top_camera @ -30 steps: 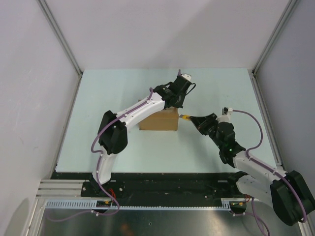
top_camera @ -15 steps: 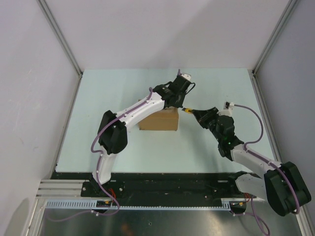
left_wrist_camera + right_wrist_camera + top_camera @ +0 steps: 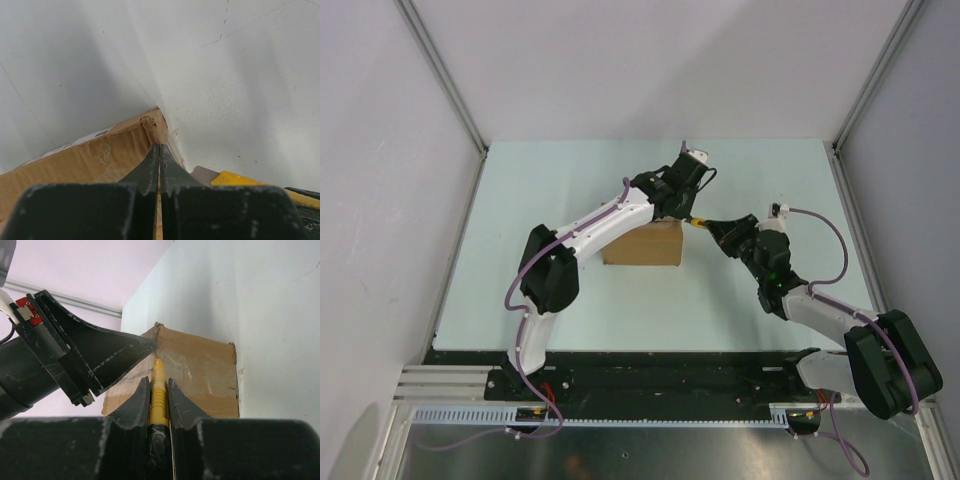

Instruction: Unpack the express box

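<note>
The express box (image 3: 642,246) is a brown carton lying mid-table with its flaps taped down. My left gripper (image 3: 682,206) is shut, its fingertips (image 3: 152,156) pressed on the box's top (image 3: 85,155) at the far right corner. My right gripper (image 3: 718,234) is shut on the yellow-and-black utility knife (image 3: 159,387). The knife's tip (image 3: 696,223) is at the box's right end beside the left fingers. In the right wrist view the knife points at the taped box top (image 3: 200,372) just below the left gripper (image 3: 95,360). The knife's yellow body also shows in the left wrist view (image 3: 235,178).
The pale green tabletop (image 3: 570,180) is walled by white panels with metal posts (image 3: 470,130) at the back corners. A black base rail (image 3: 660,365) runs along the near edge. Both arms crowd the box's right end.
My right gripper has moved toward the back of the table with the knife, bringing its tip to the box's far right corner. The left arm and the box have stayed put.
</note>
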Controlling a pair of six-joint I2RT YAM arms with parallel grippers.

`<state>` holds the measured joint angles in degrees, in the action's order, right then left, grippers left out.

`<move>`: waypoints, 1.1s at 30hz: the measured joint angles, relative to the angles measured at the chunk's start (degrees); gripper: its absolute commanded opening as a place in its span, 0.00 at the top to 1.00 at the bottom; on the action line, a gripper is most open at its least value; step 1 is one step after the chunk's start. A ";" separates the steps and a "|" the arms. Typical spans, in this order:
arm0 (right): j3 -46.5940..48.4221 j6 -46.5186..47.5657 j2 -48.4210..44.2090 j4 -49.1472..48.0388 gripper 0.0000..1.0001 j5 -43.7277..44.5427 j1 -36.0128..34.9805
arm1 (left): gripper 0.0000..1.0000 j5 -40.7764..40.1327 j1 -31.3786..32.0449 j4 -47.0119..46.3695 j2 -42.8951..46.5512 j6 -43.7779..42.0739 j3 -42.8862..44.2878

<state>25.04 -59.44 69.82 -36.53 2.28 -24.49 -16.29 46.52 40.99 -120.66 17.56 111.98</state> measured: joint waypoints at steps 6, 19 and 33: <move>0.31 -0.07 0.20 -1.29 1.00 -0.26 -0.02 | 1.00 0.00 0.00 0.02 0.00 0.00 0.00; 0.92 -0.37 2.80 -3.04 1.00 -0.83 -0.70 | 1.00 0.00 -0.07 0.00 0.00 0.00 0.00; 0.96 -0.31 2.34 -2.54 1.00 1.01 -2.19 | 1.00 -0.04 -0.07 0.17 0.00 0.00 0.00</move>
<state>26.00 -59.75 72.16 -39.07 3.29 -26.68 -16.34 46.46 41.17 -120.66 17.56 111.98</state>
